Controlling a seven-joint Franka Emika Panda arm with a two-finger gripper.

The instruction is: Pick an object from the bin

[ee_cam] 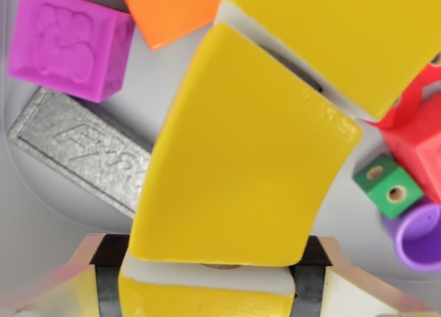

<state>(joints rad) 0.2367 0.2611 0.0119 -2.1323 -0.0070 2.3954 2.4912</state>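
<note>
A large curved yellow block (241, 158) with a white underside fills the middle of the wrist view, close to the camera. Its lower end sits between the two black finger pads (108, 279) of my gripper (210, 281), which is shut on it. A second yellow piece with a white edge (337, 34) lies behind it at the upper right, partly hidden. The grey bin floor (41, 213) lies below.
Lying in the bin are a magenta embossed cube (69, 41) at the upper left, an orange block (172, 10), a silver bar (83, 151), a green cube with holes (389, 186), a red block (420, 145) and a purple cup (420, 238).
</note>
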